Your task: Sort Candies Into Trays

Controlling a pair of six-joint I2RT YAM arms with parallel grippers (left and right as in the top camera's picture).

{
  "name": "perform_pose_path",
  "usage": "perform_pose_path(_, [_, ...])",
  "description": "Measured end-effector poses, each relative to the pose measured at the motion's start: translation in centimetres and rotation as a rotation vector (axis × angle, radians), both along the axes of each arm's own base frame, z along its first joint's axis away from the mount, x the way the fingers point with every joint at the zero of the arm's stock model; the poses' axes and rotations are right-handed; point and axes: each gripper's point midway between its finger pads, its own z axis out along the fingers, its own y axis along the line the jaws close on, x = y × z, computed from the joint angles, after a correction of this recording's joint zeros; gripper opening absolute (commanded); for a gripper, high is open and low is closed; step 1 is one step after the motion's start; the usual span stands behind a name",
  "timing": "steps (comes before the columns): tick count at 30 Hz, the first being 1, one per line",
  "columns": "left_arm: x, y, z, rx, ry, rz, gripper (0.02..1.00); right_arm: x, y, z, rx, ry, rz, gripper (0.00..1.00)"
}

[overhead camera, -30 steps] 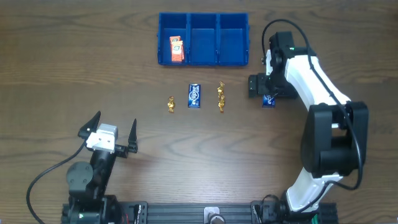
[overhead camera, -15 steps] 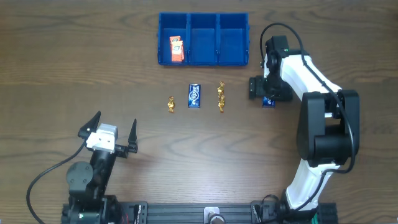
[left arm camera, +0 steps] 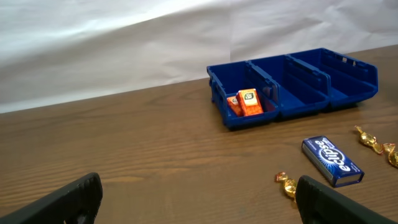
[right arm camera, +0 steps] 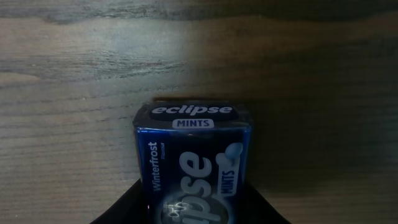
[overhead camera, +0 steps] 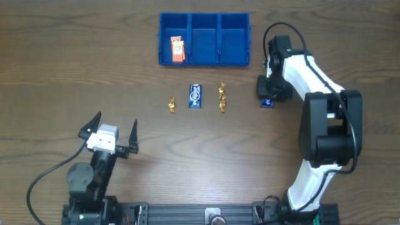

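1. Blue mint box (right arm camera: 194,168) sits on the counter (overhead camera: 75,75), right of the tray (overhead camera: 204,63); right claw (overhead camera: 269,97) looks clamped on it.
2. Left claw (overhead camera: 115,135) spread apart, near its base.
3. Done: orange packs (overhead camera: 178,49) in the left bin. Left: second mint box (overhead camera: 195,95), gold candies (overhead camera: 222,97).

Tray (overhead camera: 204,56) behind candy row (overhead camera: 195,96); mint box (overhead camera: 267,104) rt end.
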Motion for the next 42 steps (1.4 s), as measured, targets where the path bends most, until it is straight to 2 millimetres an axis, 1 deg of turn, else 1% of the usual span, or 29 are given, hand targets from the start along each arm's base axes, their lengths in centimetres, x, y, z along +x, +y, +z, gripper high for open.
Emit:
perform_pose_path(7, [0.0, 0.0, 0.0, 0.000, 0.000, 0.000, 0.998, 0.0, -0.2, 0.2, -0.025, 0.002, -0.001, 0.211])
perform_pose_path(8, [0.0, 0.0, 0.0, 0.000, 0.000, 0.000, 0.998, 0.1, 0.0, 0.5, -0.030, -0.002, 0.003, 0.205])
perform_pose_path(10, [0.0, 0.0, 0.0, 0.000, 0.000, 0.000, 0.998, 0.9, 0.9, 2.1, -0.034, -0.039, 0.022, 0.191])
perform_pose_path(13, [0.0, 0.0, 0.0, 0.000, 0.000, 0.000, 0.998, 3.5, 3.6, 6.8, -0.030, -0.165, 0.065, 0.176])
perform_pose_path(15, [0.0, 0.0, 0.0, 0.000, 0.000, 0.000, 0.998, 6.0, 6.4, 11.8, -0.022, -0.306, 0.096, 0.156])
perform_pose_path(17, [0.0, 0.0, 0.0, 0.000, 0.000, 0.000, 0.998, 8.2, 9.7, 17.4, 0.000, -0.469, 0.122, 0.154])
perform_pose_path(19, [0.0, 0.0, 0.0, 0.000, 0.000, 0.000, 0.998, 9.3, 12.6, 22.2, 0.026, -0.615, 0.132, 0.152])
perform_pose_path(21, [0.0, 0.0, 0.0, 0.000, 0.000, 0.000, 0.998, 10.0, 14.7, 25.4, 0.054, -0.721, 0.130, 0.152])
perform_pose_path(23, [0.0, 0.0, 0.0, 0.000, 0.000, 0.000, 0.998, 10.8, 16.2, 27.5, 0.086, -0.806, 0.117, 0.152])
perform_pose_path(24, [0.0, 0.0, 0.0, 0.000, 0.000, 0.000, 0.998, 11.1, 16.7, 27.9, 0.096, -0.831, 0.110, 0.152])
perform_pose_path(26, [0.0, 0.0, 0.0, 0.000, 0.000, 0.000, 0.998, 12.0, 17.4, 27.7, 0.101, -0.853, 0.093, 0.152])
perform_pose_path(28, [0.0, 0.0, 0.0, 0.000, 0.000, 0.000, 0.998, 13.2, 17.8, 26.5, 0.095, -0.854, 0.074, 0.152])
perform_pose_path(29, [0.0, 0.0, 0.0, 0.000, 0.000, 0.000, 0.998, 13.7, 18.1, 25.2, 0.084, -0.839, 0.069, 0.152])
perform_pose_path(30, [0.0, 0.0, 0.0, 0.000, 0.000, 0.000, 0.998, 14.4, 18.4, 22.7, 0.065, -0.801, 0.069, 0.152])
perform_pose_path(31, [0.0, 0.0, 0.0, 0.000, 0.000, 0.000, 0.998, 14.7, 18.6, 21.0, 0.050, -0.772, 0.072, 0.152])
perform_pose_path(34, [0.0, 0.0, 0.0, 0.000, 0.000, 0.000, 0.998, 15.5, 19.3, 17.1, 0.026, -0.714, 0.079, 0.152])
perform_pose_path(35, [0.0, 0.0, 0.0, 0.000, 0.000, 0.000, 0.998, 15.6, 19.5, 15.3, 0.015, -0.685, 0.086, 0.154])
perform_pose_path(36, [0.0, 0.0, 0.0, 0.000, 0.000, 0.000, 0.998, 15.6, 19.6, 14.2, 0.007, -0.667, 0.090, 0.154])
perform_pose_path(38, [0.0, 0.0, 0.0, 0.000, 0.000, 0.000, 0.998, 15.7, 19.8, 13.0, 0.001, -0.650, 0.094, 0.154])
perform_pose_path(39, [0.0, 0.0, 0.0, 0.000, 0.000, 0.000, 0.998, 15.7, 19.8, 12.8, 0.000, -0.648, 0.094, 0.154])
perform_pose_path(42, [0.0, 0.0, 0.0, 0.000, 0.000, 0.000, 0.998, 15.9, 19.8, 13.0, -0.002, -0.659, 0.091, 0.161])
